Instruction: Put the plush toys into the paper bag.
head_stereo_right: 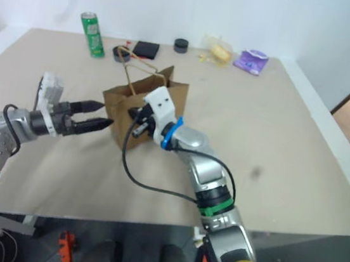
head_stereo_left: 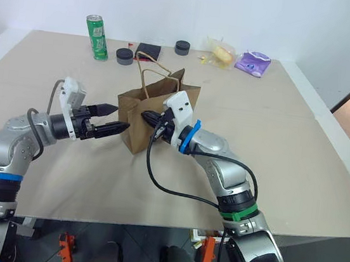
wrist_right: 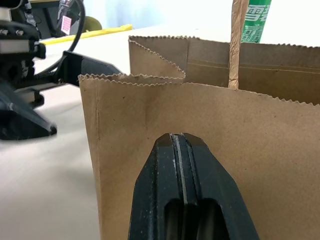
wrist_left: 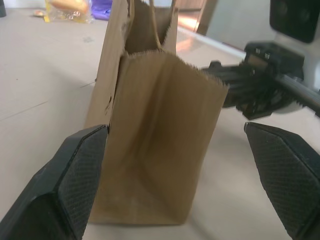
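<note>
Head view: paper bag (head_stereo_left: 153, 119) upright mid-table. Left gripper (head_stereo_left: 113, 126) spread wide, just beside bag's side wall; right gripper (head_stereo_left: 148, 119) pressed together, tips at the near wall w/ nothing pinched.

Left wrist view: fingers (wrist_left: 75, 185) flank the bag, not clamping.

Right wrist view: shut tips against the brown paper.

No plush toys seen (in the bag? can't tell), so progress unclear.

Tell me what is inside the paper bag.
The paper bag stands upright; its inner paper walls show near the serrated rim. Its depths are hidden, so whether plush toys lie inside cannot be told.
</note>
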`<control>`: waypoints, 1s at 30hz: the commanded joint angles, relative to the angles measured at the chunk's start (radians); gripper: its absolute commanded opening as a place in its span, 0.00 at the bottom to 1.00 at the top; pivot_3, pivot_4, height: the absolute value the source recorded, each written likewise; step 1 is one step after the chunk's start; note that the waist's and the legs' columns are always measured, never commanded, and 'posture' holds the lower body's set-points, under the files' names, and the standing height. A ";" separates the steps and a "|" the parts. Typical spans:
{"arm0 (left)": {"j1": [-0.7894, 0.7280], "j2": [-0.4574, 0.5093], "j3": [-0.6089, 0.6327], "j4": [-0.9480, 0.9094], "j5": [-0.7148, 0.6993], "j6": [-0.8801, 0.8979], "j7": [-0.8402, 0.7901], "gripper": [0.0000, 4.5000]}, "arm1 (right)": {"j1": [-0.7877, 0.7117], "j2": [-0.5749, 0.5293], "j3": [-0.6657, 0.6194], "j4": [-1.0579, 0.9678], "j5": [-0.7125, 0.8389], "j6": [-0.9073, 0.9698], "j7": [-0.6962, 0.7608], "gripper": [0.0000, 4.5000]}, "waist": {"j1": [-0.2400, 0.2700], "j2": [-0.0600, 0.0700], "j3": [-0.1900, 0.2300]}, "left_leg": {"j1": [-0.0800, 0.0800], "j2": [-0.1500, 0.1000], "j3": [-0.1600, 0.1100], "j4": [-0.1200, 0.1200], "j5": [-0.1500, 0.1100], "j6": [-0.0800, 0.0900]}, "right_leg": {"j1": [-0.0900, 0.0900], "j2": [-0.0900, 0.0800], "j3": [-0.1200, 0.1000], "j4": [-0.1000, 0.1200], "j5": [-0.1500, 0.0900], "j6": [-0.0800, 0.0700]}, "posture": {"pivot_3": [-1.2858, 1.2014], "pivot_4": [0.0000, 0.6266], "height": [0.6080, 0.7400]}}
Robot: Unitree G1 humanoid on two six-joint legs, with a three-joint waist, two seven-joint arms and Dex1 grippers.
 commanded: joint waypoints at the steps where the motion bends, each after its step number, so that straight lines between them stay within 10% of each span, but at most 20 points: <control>1: -0.017 -0.043 -0.013 0.034 0.069 -0.104 0.030 1.00 | -0.045 0.017 -0.014 0.001 0.001 -0.029 0.007 0.02 | 0.000 0.000 0.000 | 0.000 0.000 0.000 0.000 0.000 0.000 | 0.000 0.000 0.000 0.000 0.000 0.000 | 0.52 0.24 1.00; 17: -0.111 -0.243 -0.044 0.182 0.174 -0.248 0.149 1.00 | -0.050 0.025 -0.014 -0.017 0.003 -0.022 0.017 0.02 | 0.000 0.000 0.000 | 0.000 0.000 0.000 0.000 0.000 0.000 | 0.000 0.001 0.000 0.000 0.003 0.004 | 0.52 0.24 1.00; 30: -0.113 -0.260 -0.021 0.172 0.137 -0.202 0.152 0.02 | -0.017 -0.016 -0.074 -0.140 0.082 0.061 0.043 0.00 | 0.000 0.000 0.000 | 0.000 0.000 0.000 0.000 0.000 0.000 | 0.000 0.001 0.000 0.000 0.003 0.004 | 0.52 0.24 1.00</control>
